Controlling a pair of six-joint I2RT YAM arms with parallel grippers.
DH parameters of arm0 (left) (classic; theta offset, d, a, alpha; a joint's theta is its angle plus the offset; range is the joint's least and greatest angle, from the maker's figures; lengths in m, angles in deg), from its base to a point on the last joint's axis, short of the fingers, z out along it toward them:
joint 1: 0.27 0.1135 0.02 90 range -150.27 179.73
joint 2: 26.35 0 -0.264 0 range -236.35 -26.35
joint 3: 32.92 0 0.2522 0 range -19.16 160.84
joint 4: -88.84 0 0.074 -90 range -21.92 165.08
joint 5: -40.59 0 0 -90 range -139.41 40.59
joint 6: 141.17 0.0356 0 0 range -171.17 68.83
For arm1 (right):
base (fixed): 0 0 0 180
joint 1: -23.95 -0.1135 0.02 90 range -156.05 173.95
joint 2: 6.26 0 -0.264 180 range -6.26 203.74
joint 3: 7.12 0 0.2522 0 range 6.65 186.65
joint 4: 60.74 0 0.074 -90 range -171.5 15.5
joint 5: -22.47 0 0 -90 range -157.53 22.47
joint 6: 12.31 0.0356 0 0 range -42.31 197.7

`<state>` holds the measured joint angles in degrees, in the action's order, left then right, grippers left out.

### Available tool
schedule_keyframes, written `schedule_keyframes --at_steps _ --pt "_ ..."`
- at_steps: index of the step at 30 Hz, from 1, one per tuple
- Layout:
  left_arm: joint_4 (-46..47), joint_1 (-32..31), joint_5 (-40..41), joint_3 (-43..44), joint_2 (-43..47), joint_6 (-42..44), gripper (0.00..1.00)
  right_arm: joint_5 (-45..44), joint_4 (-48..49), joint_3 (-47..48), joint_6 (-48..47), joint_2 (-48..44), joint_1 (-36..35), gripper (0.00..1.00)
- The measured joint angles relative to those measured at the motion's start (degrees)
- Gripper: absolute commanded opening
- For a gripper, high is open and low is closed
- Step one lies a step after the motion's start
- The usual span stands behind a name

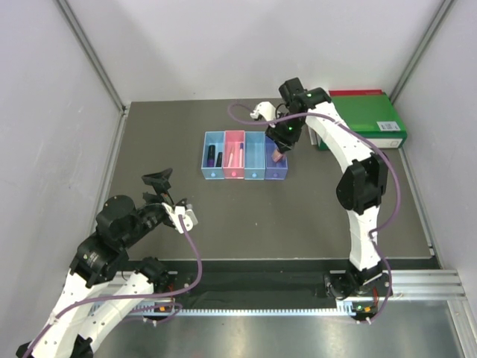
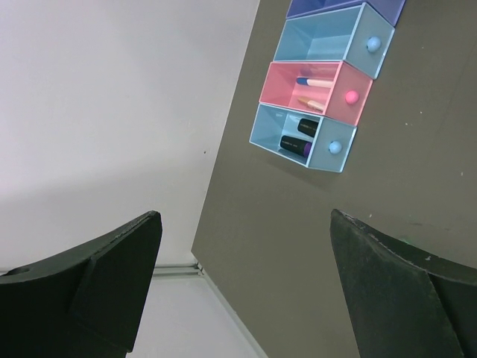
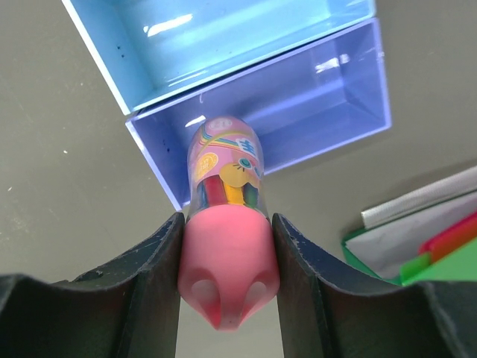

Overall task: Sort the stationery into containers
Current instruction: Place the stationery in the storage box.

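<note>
Pink-capped capsule [image 3: 222,171] in grip of right tool [image 3: 227,231] over purple box [image 3: 320,89], label unreadable; left tool [image 2: 244,216] agape, empty.

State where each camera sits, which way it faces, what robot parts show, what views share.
Top external: above and behind, looking down at the table; shows arms, left gripper, right gripper.
Left wrist: near the left wall, facing across the table toward the containers; left gripper open.
Right wrist: facing down at the purple-blue box; right gripper clamps the pink-capped capsule.
All three show the containers.
</note>
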<state>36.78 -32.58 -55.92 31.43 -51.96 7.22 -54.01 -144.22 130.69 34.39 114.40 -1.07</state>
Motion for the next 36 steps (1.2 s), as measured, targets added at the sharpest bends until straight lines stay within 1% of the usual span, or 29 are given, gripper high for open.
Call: schedule_keyframes --at_steps 8,9,10,11,19,23,24,25,29,30,33,35,36 --pt "-0.2 0.0 0.2 0.0 0.0 0.0 0.99 1.2 0.9 -1.8 0.0 2.2 -0.1 0.01" --pt "-0.3 0.0 0.2 0.0 0.0 0.0 0.99 1.4 1.0 -1.8 0.0 2.3 -0.1 0.05" --pt "-0.3 0.0 0.2 0.0 0.0 0.0 0.99 1.6 1.2 -1.8 0.0 2.4 -0.1 0.23" --pt "-0.4 0.0 0.2 0.0 0.0 0.0 0.99 1.7 1.4 -1.8 0.0 2.4 -0.3 0.32" --pt "-0.4 0.0 0.2 0.0 0.0 0.0 0.99 2.3 2.5 -3.0 0.0 3.1 -0.5 0.50" --pt "-0.4 0.0 0.2 0.0 0.0 0.0 0.99 2.6 2.9 -3.3 0.0 3.5 -0.7 0.52" --pt "-0.4 0.0 0.2 0.0 -0.1 0.0 0.99 2.7 2.9 -3.3 0.0 3.5 -0.7 0.54" --pt "-0.4 0.0 0.2 0.0 0.0 0.0 0.99 2.8 2.9 -3.3 0.0 3.5 -0.7 0.59" --pt "-0.4 0.0 0.2 0.0 0.0 0.0 0.99 2.9 3.3 -3.5 0.1 3.5 -0.8 0.68" --pt "-0.4 0.0 0.2 0.0 0.0 0.0 0.99 2.9 3.5 -3.7 0.1 3.5 -0.8 0.74" --pt "-0.4 0.0 0.2 0.0 0.0 0.0 0.99 2.8 4.0 -3.8 0.4 3.5 -0.8 0.80" --pt "-0.3 0.0 0.2 -0.1 0.0 0.0 0.99 2.8 4.6 -3.8 0.8 3.5 -0.8 0.82" --pt "-0.3 0.0 0.2 -0.4 0.0 0.0 0.99 2.8 5.0 -3.9 1.0 3.5 -0.8 0.84"
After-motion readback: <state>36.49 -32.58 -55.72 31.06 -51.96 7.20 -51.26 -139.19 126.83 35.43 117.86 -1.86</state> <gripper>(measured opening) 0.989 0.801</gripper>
